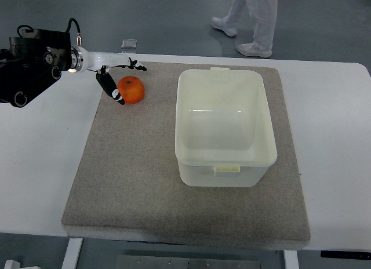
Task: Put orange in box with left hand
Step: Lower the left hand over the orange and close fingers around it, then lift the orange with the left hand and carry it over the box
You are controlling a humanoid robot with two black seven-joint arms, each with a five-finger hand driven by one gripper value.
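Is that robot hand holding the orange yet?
Not clearly: the left robot hand has open fingers around the orange's left side, on the mat.

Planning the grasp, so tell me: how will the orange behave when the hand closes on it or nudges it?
The orange is round, so a nudge from the left hand would probably roll it, though the felt mat should slow that. Its smooth, glossy skin may slip. It looks firm enough to hold shape.

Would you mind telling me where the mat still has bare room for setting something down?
The grey mat is bare left of the box, from below the orange to its near edge, plus a strip in front of the box. The far-left corner is crowded: the left robot hand is spread around the orange. The box holds nothing.
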